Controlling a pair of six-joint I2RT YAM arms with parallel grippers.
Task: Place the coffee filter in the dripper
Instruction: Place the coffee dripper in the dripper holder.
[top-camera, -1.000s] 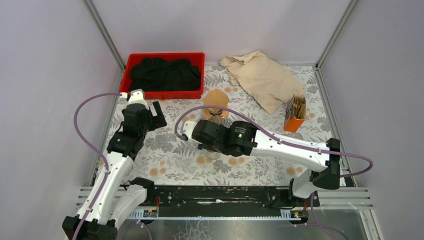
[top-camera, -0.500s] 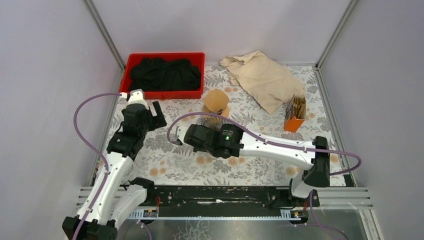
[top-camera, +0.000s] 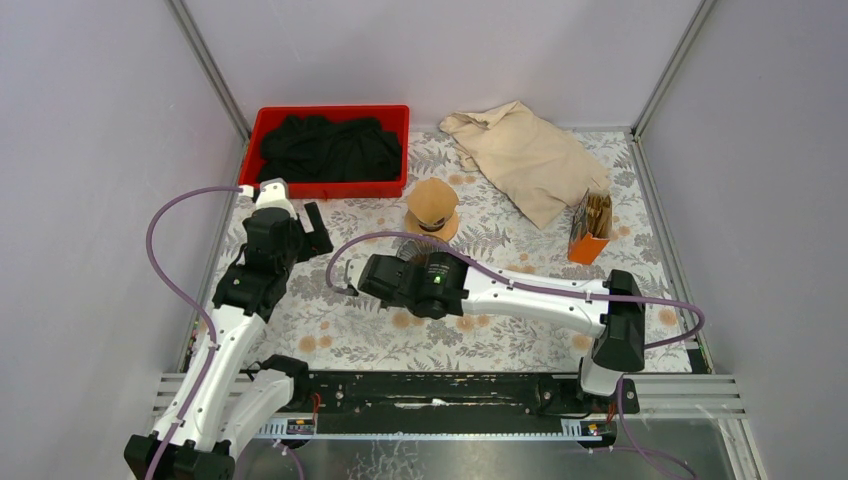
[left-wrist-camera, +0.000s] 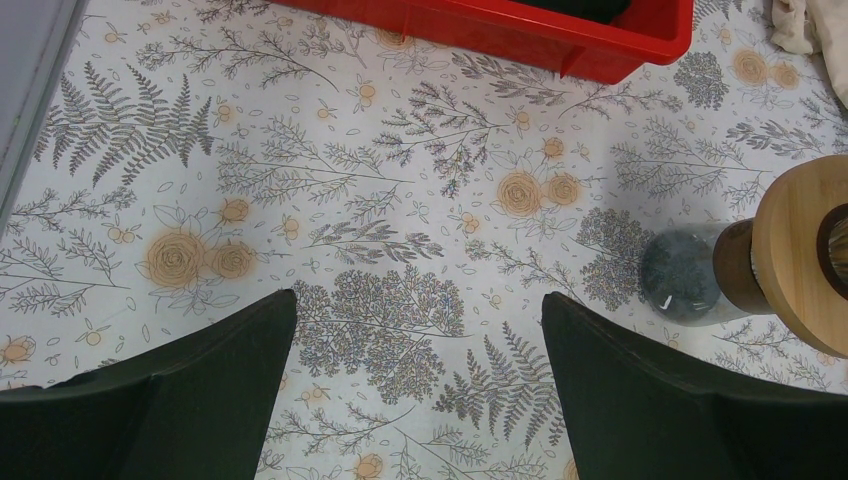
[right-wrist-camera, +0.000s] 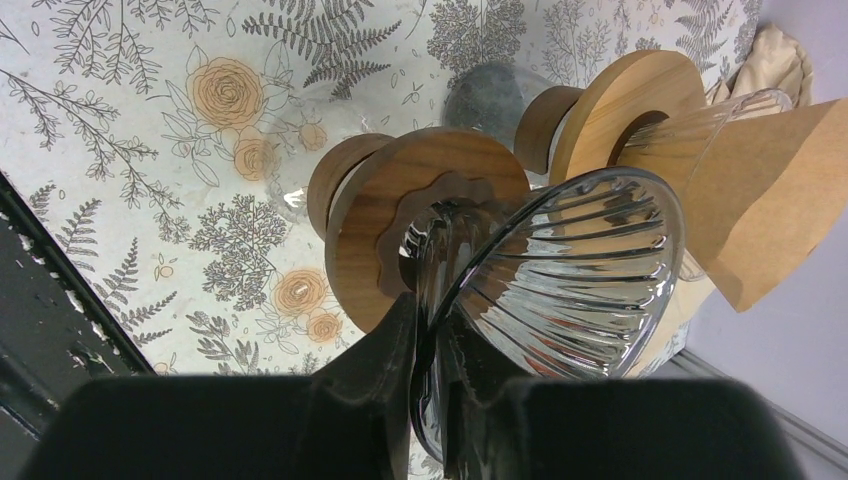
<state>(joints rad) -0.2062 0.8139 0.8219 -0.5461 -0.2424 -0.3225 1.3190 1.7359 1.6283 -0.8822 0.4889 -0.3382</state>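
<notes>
My right gripper (right-wrist-camera: 430, 308) is just starting to open at the rim of a clear ribbed glass dripper (right-wrist-camera: 575, 265) with a wooden collar (right-wrist-camera: 400, 215). It holds the dripper tilted above the table, and the dripper has no filter in it. From above, the dripper (top-camera: 415, 260) peeks out from behind the right wrist. Just behind it stands a second dripper (right-wrist-camera: 615, 105) with a brown paper coffee filter (right-wrist-camera: 775, 205) in it. This filter also shows in the top view (top-camera: 432, 202). My left gripper (left-wrist-camera: 420, 330) is open and empty over the floral cloth, left of both drippers.
A red bin (top-camera: 330, 150) of black cloth sits at the back left. A beige cloth (top-camera: 525, 150) lies at the back. An orange box of filters (top-camera: 590, 230) stands at the right. A wooden-collared dripper (left-wrist-camera: 800, 250) shows at the right edge of the left wrist view.
My right arm has moved down and slightly left with the glass dripper, away from the dripper with the filter. The left arm has not moved.
</notes>
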